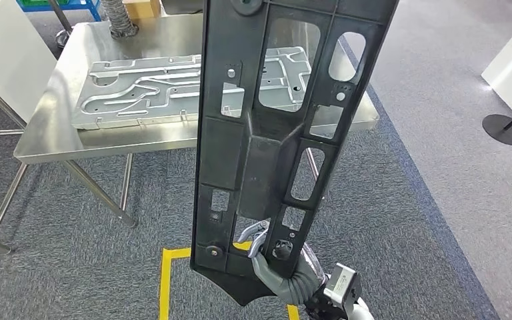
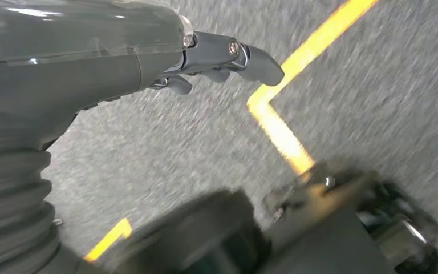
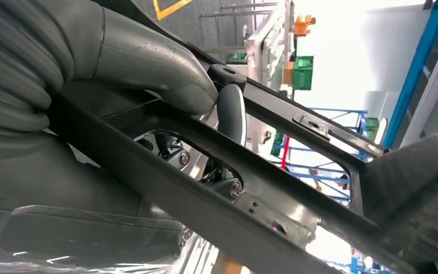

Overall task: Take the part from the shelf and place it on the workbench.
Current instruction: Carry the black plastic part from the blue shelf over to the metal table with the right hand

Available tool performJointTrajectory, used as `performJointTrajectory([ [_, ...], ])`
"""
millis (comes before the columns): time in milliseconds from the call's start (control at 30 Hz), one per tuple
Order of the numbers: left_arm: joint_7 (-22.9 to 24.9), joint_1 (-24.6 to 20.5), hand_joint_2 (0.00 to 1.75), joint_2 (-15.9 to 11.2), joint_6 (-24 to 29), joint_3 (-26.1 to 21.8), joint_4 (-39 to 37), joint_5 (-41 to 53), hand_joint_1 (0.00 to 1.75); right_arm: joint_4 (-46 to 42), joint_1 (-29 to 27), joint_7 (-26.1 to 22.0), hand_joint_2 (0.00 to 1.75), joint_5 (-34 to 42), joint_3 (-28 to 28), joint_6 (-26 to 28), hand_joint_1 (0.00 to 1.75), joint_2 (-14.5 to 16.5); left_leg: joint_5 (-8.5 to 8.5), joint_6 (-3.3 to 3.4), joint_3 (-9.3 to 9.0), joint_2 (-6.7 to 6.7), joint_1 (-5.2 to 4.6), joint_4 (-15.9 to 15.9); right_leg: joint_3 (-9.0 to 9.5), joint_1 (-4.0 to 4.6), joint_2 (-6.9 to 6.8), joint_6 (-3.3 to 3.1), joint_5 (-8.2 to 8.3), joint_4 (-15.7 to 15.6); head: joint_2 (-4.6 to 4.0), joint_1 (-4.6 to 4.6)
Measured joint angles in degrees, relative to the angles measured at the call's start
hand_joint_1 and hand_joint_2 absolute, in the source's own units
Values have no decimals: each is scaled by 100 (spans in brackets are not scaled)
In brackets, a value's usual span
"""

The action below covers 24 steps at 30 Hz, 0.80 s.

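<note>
Right hand (image 1: 267,257) grasps the part (image 1: 273,120), a long black plastic frame with cut-out windows, by its lower end; part stands nearly upright in front of the head camera, leaning a little, well above the carpet (image 1: 427,220) and not yet over the workbench (image 1: 60,143); step in hand, by my reading, is the carry to the bench. To do it well: keep the grasp firm, since the hold is low and the long upper end will want to swing; bring the top down flat only once it is over the steel; choose bare bench surface, because a silver metal plate (image 1: 147,90) already lies on the bench and the part could land on it or slide off the near edge. Left hand (image 2: 217,60) hangs over grey carpet beside a yellow floor line (image 2: 279,123); fingers held apart, holding nothing. Head view gives the part's whole length and its place relative to the bench; right wrist view gives the grasp itself: thick thumb (image 3: 148,65) pressed on one face of a rib, fingers (image 3: 231,111) coming through a window behind it.
</note>
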State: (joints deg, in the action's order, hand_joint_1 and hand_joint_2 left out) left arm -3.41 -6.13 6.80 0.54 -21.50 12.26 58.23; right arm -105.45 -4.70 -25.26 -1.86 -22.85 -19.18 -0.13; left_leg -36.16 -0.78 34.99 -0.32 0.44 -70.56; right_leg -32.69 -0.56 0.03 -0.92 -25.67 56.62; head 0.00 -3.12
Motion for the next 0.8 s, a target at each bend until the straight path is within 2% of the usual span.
performJointTrajectory([
  [33, -4, -13, 175, -3, -1, -2, 0, -1, 0, 1, -5, 2, 175, 0, 1, 2, 175, -1, -40, -7, 202, 0, 1, -293, 39, 4, -1, -3, -35, 1, 0, 0],
  [67, -8, -26, 175, -6, -2, -3, 0, 0, 0, 1, -9, 4, 175, 0, 1, 5, 175, -1, 48, -8, 306, 1, 1, -377, 86, 6, 0, -3, -73, 1, 0, 0],
  [100, -5, -35, 175, -8, -4, -3, 0, 2, 0, 2, -12, 6, 175, 0, 1, 9, 175, -1, 249, -1, 302, 2, 1, -240, 144, 7, 7, 1, -114, 2, 0, 0],
  [167, 4, -24, 175, -8, -4, -2, 0, 4, 0, 1, -14, 6, 175, 0, 1, 19, 175, -1, 811, 30, 52, 2, 0, 500, 276, 7, 25, 23, -207, 6, 0, -1],
  [200, 9, -15, 175, -9, -5, -1, -1, 5, 0, 1, -13, 5, 175, 1, 1, 24, 175, -1, 992, 45, -73, 1, -12, 835, 322, 14, 33, 45, -250, 10, 0, 0],
  [233, 12, -11, 175, -10, -7, -1, -2, 5, 0, 0, -11, 5, 175, 0, 1, 26, 175, 0, 1072, 71, -164, -1, -22, 1071, 339, 20, 38, 76, -281, 17, 0, 0],
  [300, 18, -6, 175, -11, -9, 0, -4, 5, 0, 0, -9, 5, 175, -2, 1, 30, 175, 0, 1031, 121, -201, -10, -40, 1207, 325, 33, 37, 141, -307, 17, 0, 1],
  [367, 21, -8, 175, -8, -9, 1, -3, 5, 0, -2, -9, 8, 175, -4, 1, 30, 175, 1, 1013, 183, -229, -20, -16, 1266, 313, 34, 31, 206, -351, 45, 0, 1],
  [400, 21, -10, 175, -5, -9, 3, -3, 7, 0, -5, -4, 8, 175, -4, 1, 30, 175, 1, 1005, 216, -257, -19, -5, 1288, 262, 33, 28, 239, -416, 164, 0, 1],
  [433, 22, -12, 175, -2, -9, 4, -3, 9, 0, -9, 0, 7, 175, -4, 1, 30, 175, 1, 994, 247, -290, -15, 6, 1309, 131, 27, 26, 270, -528, 419, 0, 1],
  [467, 23, -11, 175, -2, -9, 5, -3, 12, 0, -11, 0, 7, 175, -4, 1, 29, 175, 1, 974, 271, -314, -8, 4, 1315, -80, 18, 23, 294, -664, 796, 0, 2],
  [500, 24, -9, 175, -2, -10, 7, -3, 15, 0, -14, -2, 7, 175, -4, 1, 27, 175, 0, 950, 290, -333, -3, 1, 1314, -345, 14, 22, 313, -796, 1222, 0, 2],
  [533, 24, -7, 175, -2, -10, 8, -2, 18, 0, -14, -10, 7, 175, -4, 1, 25, 175, -1, 925, 299, -355, -2, -2, 1313, -590, 9, 22, 324, -863, 1575, 0, 2],
  [567, 24, -4, 175, -3, -10, 11, -2, 20, 0, -14, -19, 8, 175, -4, 1, 22, 175, -1, 896, 301, -386, -6, -4, 1313, -751, 8, 22, 326, -820, 1746, 0, 2],
  [600, 25, -1, 175, -3, -8, 14, -3, 26, 0, -14, -23, 8, 175, -4, 2, 21, 175, -1, 861, 299, -432, -14, -7, 1312, -793, 9, 22, 316, -649, 1676, 0, 2],
  [667, 31, 2, 175, -1, -2, 21, -3, 48, 0, -15, -25, 7, 175, -4, 6, 25, 175, -1, 776, 283, -546, -27, -13, 1315, -583, 24, 22, 253, -108, 970, 0, 2],
  [700, 36, 2, 175, 2, 0, 23, -4, 58, 0, -16, -25, 7, 175, -5, 9, 28, 175, -1, 730, 262, -592, -31, -26, 1311, -436, 45, 20, 210, 85, 595, 0, 2],
  [733, 42, -2, 175, 4, 0, 25, -4, 67, 0, -20, -25, 5, 175, -5, 12, 32, 175, -1, 692, 237, -619, -32, -33, 1309, -326, 65, 16, 172, 175, 326, 0, 2],
  [800, 55, -20, 175, 8, -9, 26, -4, 75, 0, -29, -27, 5, 175, -7, 17, 34, 175, -1, 642, 177, -640, -25, -39, 1320, -250, 99, 20, 114, 128, 173, 0, 2],
])
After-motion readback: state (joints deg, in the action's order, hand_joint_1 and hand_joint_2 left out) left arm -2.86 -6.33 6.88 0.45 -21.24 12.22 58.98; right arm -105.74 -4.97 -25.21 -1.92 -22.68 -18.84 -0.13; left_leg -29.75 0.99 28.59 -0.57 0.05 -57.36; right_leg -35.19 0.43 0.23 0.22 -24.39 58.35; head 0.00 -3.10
